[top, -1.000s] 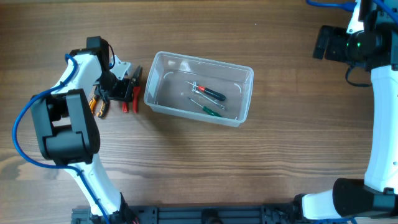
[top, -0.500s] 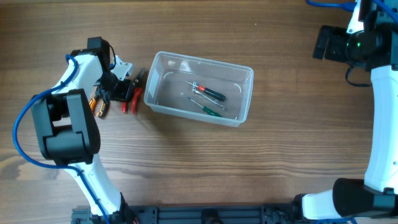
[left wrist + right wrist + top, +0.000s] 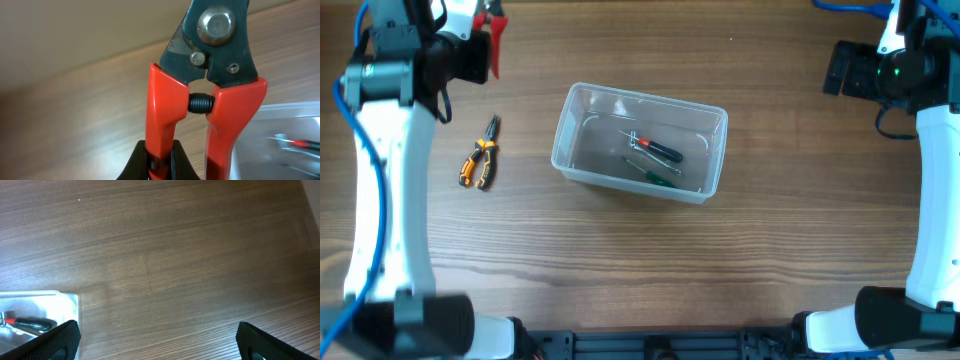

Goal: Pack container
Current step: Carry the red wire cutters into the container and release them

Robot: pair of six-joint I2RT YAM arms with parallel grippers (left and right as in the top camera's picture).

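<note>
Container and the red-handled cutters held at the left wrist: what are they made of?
Container: clear glossy plastic by the look; its walls are see-through with highlights. Cutters: dark grey metal head with a shiny rivet, probably steel; red handles look like smooth plastic or rubber sleeves, cannot tell which.

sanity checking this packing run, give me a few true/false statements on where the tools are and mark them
1. The left gripper holds the red-handled cutters. True.
2. The orange pliers lie inside the container. False: they lie on the table, left of it.
3. A red-and-black screwdriver lies in the container. True.
4. The right gripper is shut on a tool. False: its fingers stand wide apart with nothing between them.
</note>
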